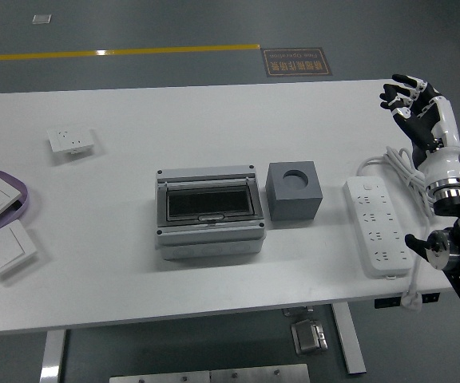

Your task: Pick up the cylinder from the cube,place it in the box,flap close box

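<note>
A grey cube (295,191) stands in the middle of the white table (214,112). Its round top hole looks empty; I see no cylinder. Left of it lies a grey box (208,212) with its dark see-through flap down flat. My right hand (410,96) is raised over the table's far right edge, well right of the cube, fingers spread and holding nothing. My left arm is out of view.
A white power strip (378,227) with a coiled cable (402,169) lies right of the cube, under my right arm. At the left are a white socket (71,141), a purple tray (18,207) with a switch, and a loose switch (5,249).
</note>
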